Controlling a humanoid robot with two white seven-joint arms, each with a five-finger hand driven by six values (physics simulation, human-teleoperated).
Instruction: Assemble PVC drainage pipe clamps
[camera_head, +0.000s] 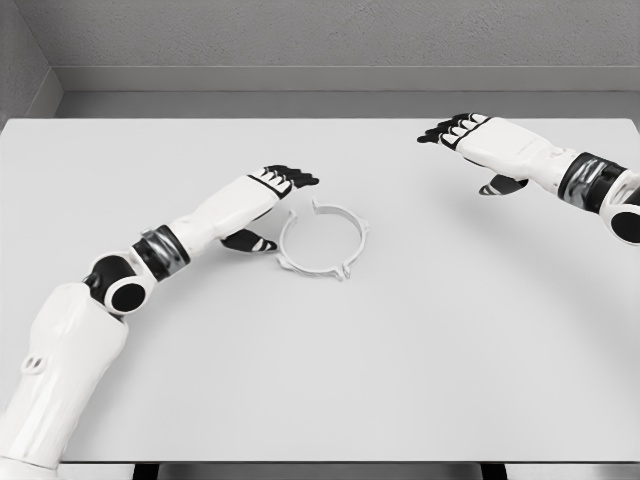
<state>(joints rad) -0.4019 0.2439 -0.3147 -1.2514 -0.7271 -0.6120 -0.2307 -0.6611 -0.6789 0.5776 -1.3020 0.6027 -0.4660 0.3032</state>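
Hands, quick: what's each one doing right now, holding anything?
Left hand: open, holding nothing, just left of the white round plastic pipe clamp lying on the table.
Right hand: open, holding nothing, far from the clamp.

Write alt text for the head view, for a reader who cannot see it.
A white ring-shaped pipe clamp lies flat on a white table, with the robot's left hand open just beside its left edge, holding nothing. The right hand, also open and holding nothing, is further back on the right, well apart from the clamp.
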